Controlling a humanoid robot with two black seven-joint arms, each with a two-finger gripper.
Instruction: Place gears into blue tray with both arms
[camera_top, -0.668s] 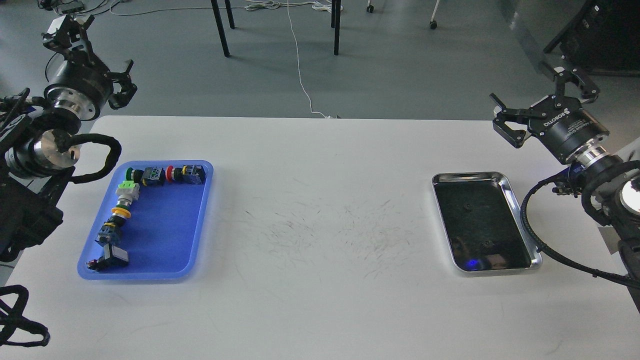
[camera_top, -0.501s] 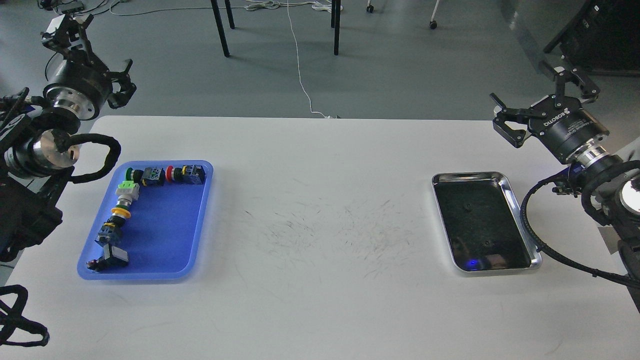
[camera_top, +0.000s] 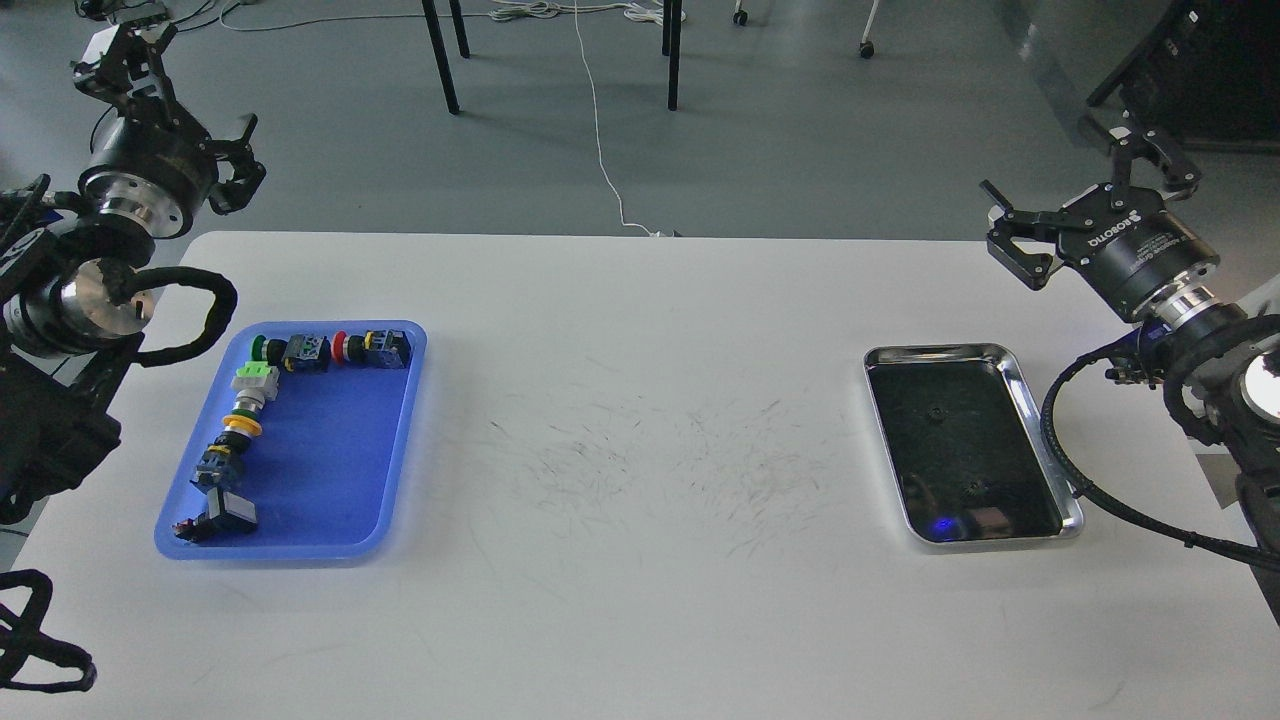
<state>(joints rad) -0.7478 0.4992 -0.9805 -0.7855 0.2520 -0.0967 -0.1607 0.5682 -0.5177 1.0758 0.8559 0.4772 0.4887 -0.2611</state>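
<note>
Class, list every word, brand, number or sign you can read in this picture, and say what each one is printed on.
"ROBOTIQ": white letters on the black body of the right gripper, read at a slant.
The switches in the blue tray may carry marks, but they are too small to read.
Nothing else is readable.

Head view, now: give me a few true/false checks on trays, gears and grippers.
1. The gears lie in the silver tray. False: it is empty.
2. The blue tray is empty. False: push-button switches line its far and left sides.
3. The right gripper holds a gear. False: it is open, holding nothing.
4. The left gripper is open, beyond the table edge. True.
5. The trays touch. False: they are far apart.
</note>
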